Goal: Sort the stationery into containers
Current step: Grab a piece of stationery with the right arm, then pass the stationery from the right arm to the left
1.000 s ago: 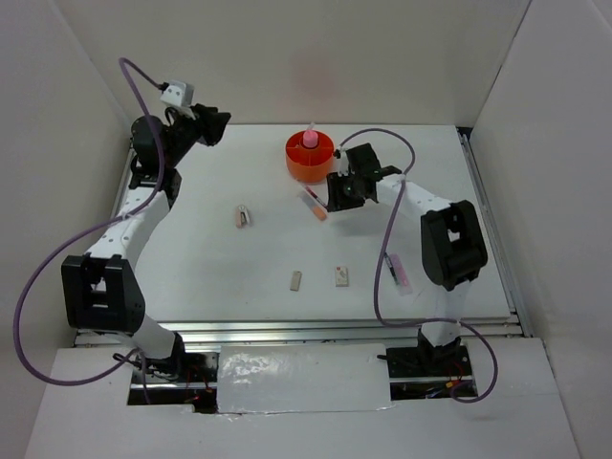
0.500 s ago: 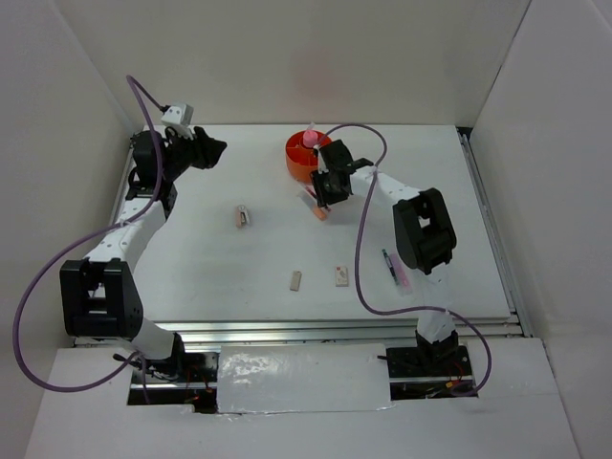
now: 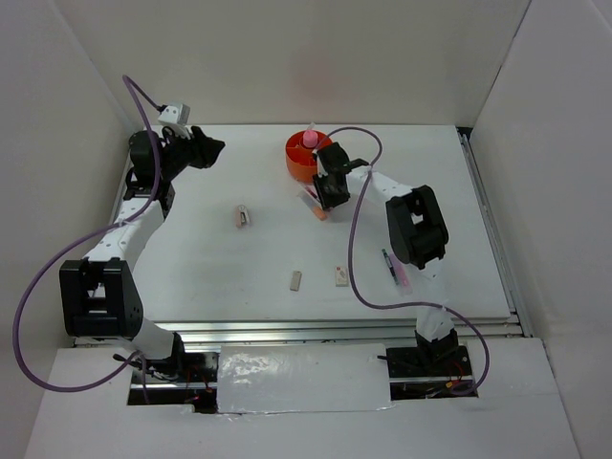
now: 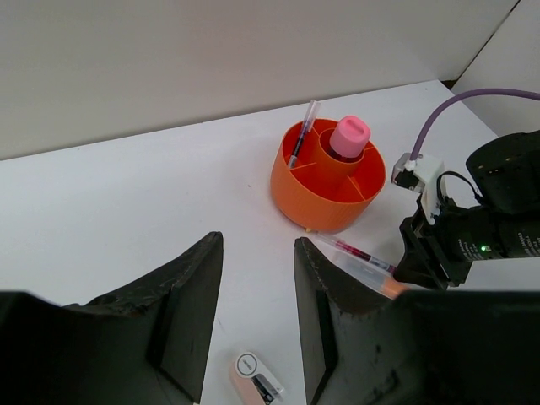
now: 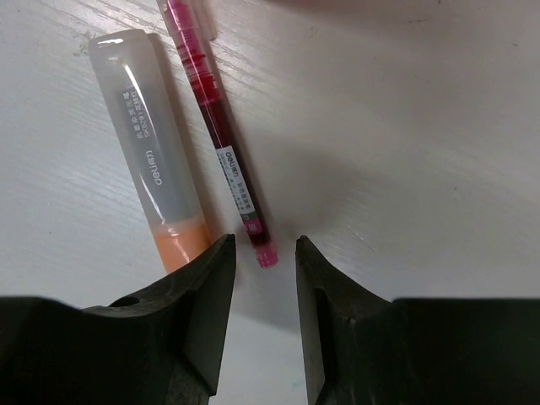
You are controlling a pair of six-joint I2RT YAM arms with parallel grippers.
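In the upper left of the top view, the left hand hovers above the table. Its fingers are spread with nothing between them. Lower and to the right, a pink stapler lies alone. Further down, near the middle of the frame, a beige eraser and a white eraser lie near each other without touching.

At top centre stands the tub. A glue stick stands upright in its central ring. In the left wrist view, a pen leans in the outer compartment left of that ring.

Just below the tub, a marker and a second pen lie side by side on the table. In the right wrist view the marker is on the left, with its orange end toward the bottom of the frame. The right hand is low over them, spread, with one finger on either side of the second pen's pink tip and not pinching it.

At the right, just beside the right arm, a dark pen and a pink pen lie close together.
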